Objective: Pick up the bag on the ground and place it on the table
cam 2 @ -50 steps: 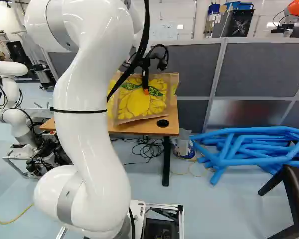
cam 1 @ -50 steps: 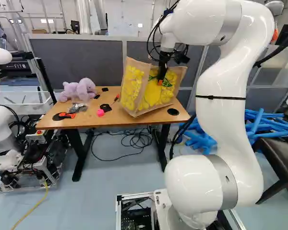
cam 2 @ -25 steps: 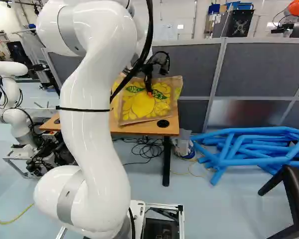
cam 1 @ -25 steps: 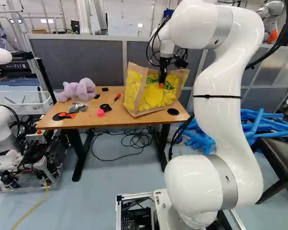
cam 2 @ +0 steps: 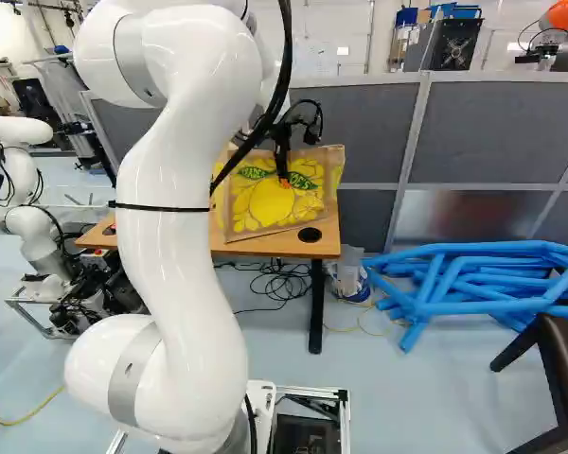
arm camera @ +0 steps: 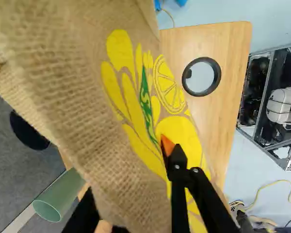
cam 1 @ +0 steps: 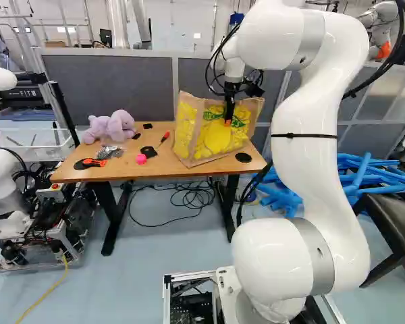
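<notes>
My arm [cam 1: 314,135] reached over the worktop [cam 1: 160,162] from the side nearer me, and on that worktop, toward its end by the round cable hole [cam 1: 244,157], stood the bag [cam 1: 212,138], a jute-like thing with yellow lemon print, roughly upright, its lower edge seemingly resting on the wood. I judged the carrying done and the setting-down in hand, with letting go the only real step left. The gripper [cam 1: 228,121] pointed down at the bag's upper part, drawn in narrow on its cloth: in the wrist view 1 finger [arm camera: 178,170] lay along the printed face, and the other was mostly hidden behind the folds, so I read this as a pinch on the cloth. The next move called for checking that the base bore the weight, spreading the 2 fingers gently, then rising straight; a snagged fold could have tipped the bag or dragged it. The purple plush toy [cam 1: 110,126], orange-handled tool [cam 1: 93,162] and little pink piece [cam 1: 141,159] lay apart from it, smaller concerns.
</notes>
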Controlling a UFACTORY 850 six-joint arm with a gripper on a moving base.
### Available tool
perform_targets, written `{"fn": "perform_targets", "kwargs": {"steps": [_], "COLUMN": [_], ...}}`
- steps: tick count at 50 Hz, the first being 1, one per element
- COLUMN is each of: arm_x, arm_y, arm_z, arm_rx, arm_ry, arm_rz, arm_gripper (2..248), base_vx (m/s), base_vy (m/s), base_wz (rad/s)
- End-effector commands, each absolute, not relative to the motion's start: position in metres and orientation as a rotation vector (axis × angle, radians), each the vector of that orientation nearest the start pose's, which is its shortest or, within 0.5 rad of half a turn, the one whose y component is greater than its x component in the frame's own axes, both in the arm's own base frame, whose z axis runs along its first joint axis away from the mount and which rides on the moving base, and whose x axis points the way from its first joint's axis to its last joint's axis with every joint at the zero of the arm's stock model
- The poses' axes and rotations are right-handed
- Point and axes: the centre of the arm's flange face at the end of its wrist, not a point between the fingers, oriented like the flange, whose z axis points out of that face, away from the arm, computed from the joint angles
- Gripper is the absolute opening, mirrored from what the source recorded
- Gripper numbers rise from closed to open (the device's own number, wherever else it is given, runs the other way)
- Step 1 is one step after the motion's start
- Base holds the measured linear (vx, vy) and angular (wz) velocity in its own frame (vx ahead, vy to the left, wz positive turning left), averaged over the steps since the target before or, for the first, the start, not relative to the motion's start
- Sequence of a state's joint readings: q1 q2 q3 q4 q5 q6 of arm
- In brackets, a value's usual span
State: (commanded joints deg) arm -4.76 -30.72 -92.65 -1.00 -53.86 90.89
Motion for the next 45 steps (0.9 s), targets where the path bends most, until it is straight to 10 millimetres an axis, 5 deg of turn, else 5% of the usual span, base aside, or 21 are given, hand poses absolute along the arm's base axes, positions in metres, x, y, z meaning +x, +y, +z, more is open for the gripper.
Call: {"fn": "perform_targets", "kwargs": {"steps": [5,6,10,11,15,16,20,21,45], "arm_x": [0.656,0.656,0.656,0.656,0.656,0.656,0.656,0.656,0.648], "arm_y": [-0.056,-0.056,-0.056,-0.056,-0.056,-0.056,-0.056,-0.056,-0.055], "arm_z": [0.542,0.542,0.542,0.542,0.542,0.542,0.542,0.542,0.562], "arm_rx": [-2.059,-2.059,-2.059,-2.059,-2.059,-2.059,-2.059,-2.059,-2.045], "arm_ry": [2.252,2.252,2.252,2.252,2.252,2.252,2.252,2.252,2.237], "arm_rz": [-0.173,-0.173,-0.173,-0.173,-0.173,-0.173,-0.173,-0.173,-0.203], "arm_gripper": [99,133,133,169,169,205,205,242,247], "base_vx": [0.0,0.0,0.0,0.0,0.0,0.0,0.0,0.0,0.0], "base_vy": [0.0,0.0,0.0,0.0,0.0,0.0,0.0,0.0,0.0], "base_wz": [0.0,0.0,0.0,0.0,0.0,0.0,0.0,0.0,0.0]}}
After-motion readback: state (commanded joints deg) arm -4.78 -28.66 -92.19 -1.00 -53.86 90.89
